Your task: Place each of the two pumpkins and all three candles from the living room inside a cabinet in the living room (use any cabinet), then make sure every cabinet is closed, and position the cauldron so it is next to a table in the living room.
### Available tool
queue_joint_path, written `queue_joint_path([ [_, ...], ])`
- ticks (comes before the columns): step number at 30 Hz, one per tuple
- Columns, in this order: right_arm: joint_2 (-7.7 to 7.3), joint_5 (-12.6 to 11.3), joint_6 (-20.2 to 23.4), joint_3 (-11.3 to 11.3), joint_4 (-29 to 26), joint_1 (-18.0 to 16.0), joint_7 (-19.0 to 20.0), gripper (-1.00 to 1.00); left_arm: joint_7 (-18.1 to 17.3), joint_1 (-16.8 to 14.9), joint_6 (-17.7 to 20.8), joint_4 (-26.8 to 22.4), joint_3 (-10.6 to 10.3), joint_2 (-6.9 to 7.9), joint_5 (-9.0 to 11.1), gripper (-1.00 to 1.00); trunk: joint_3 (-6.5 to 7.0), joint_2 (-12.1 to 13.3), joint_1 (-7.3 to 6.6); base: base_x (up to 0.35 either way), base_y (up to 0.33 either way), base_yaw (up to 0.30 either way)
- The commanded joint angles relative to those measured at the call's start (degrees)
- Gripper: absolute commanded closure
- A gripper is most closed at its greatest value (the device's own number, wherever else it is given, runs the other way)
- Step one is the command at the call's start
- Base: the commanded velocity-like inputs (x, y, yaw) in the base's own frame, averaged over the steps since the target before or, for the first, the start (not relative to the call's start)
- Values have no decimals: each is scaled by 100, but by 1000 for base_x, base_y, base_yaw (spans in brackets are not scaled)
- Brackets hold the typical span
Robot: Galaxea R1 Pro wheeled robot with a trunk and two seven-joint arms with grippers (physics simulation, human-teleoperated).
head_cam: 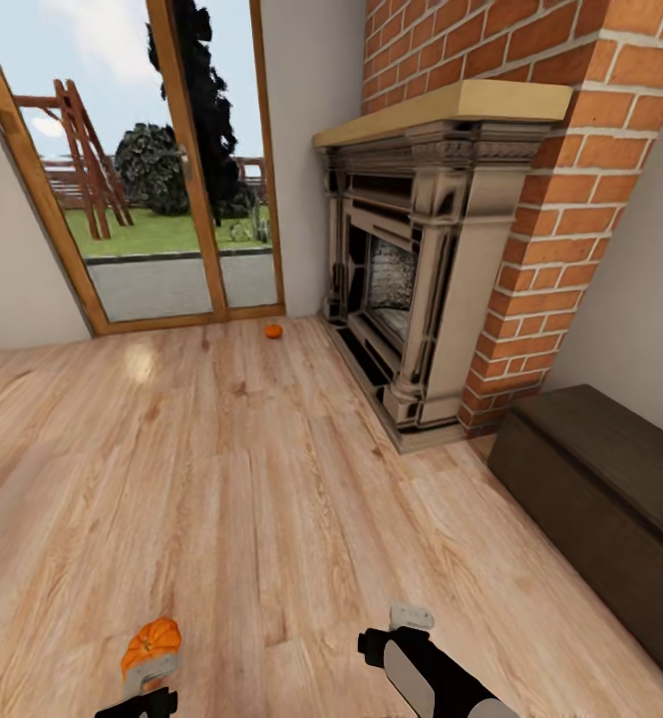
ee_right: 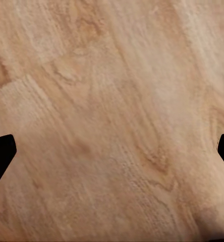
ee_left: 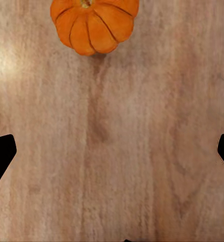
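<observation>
Nearest the head camera, both arms sat at the lower edge of the frame over the pale wood floor (head_cam: 231, 499). Left gripper (head_cam: 152, 670) had an orange ribbed pumpkin (head_cam: 152, 638) at its tip; from the head view the pumpkin appeared to sit against the light-coloured fingers, but it was not clamped. Left wrist view showed that pumpkin (ee_left: 94, 22) at the frame edge with floor planks behind it, and the dark finger tips (ee_left: 1, 154) stood wide apart at the two sides of the frame, with nothing between them; state of the left gripper: not holding. Right gripper (head_cam: 411, 616) hung over bare floor, well apart from the left one; its pale fingertip end pointed forward. Right wrist view showed wood grain with dark finger tips (ee_right: 1, 154) at opposite sides of the frame, jaws apart, nothing held. Second pumpkin (head_cam: 273, 330) lay on the floor far ahead, small in the picture, just in front of the wood-framed glass door (head_cam: 171, 199) and near the corner of the fireplace (head_cam: 411, 279). Fireplace had a beige ornate surround, a pale mantel shelf and a red brick chimney (head_cam: 570, 199) above and beside it. Long low dark-brown cabinet (head_cam: 610, 499) stood against the right wall, just beside the brick column; its fronts appeared closed from this angle.
</observation>
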Motion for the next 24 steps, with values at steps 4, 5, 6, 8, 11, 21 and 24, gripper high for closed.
queue_joint_path([
  [4, 0, 0, 0, -2, 0, 0, 0, -100, -1, 0, 0, 0, 0, 0, 2, -100, -8, 0, 0, 0, 100, -275],
  [5, -2, 0, 0, -4, 0, 1, 2, -100, -1, 0, 0, 0, 0, 0, 2, -100, -10, 0, 0, 0, 47, -275],
  [6, -4, 0, 0, -5, 0, 1, 3, -100, -1, 0, 0, 0, 0, 0, 2, -100, -12, 0, 0, 0, 30, -275],
  [8, -4, 0, 0, -5, 0, 1, 4, -100, -2, 0, 0, 0, 0, 0, 2, -100, -16, 0, 0, 0, 16, -275],
  [11, -6, -2, 0, -5, 0, 1, 2, -100, 0, 0, 0, 0, 0, 0, 2, -100, -21, 0, 0, 0, 5, -275],
  [21, -9, -1, 0, -6, 0, 1, 4, -100, -3, 0, 0, 0, 0, 0, 2, -100, -41, 0, 0, 0, 1, -275],
  [24, -9, -3, 0, -6, 0, 0, 5, -100, -4, 0, 0, 0, 0, 0, 2, -100, -47, 0, 0, 0, 0, -275],
])
